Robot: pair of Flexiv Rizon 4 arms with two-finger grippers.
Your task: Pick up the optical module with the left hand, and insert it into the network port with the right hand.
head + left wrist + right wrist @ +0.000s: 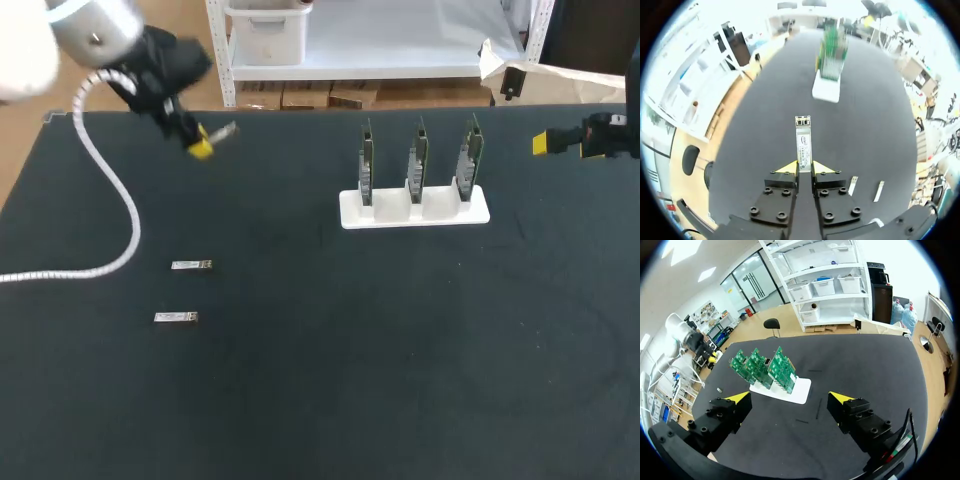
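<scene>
Head view: my left hand [205, 140] hovered over the tabletop's [320, 400] far left corner, clenched on one module [226, 129]. Two spare modules [190, 265] lay on the tabletop nearer me. My right hand [548, 143] hung off to the right of the stand of boards [414, 207].
Left wrist view: the module stuck out from between my fingertips [789, 167], pointing toward the stand.
Right wrist view: my right hand was released and empty, with the stand ahead.
Progress: the pickup looked done; the handover and insertion into a port remained.
</scene>
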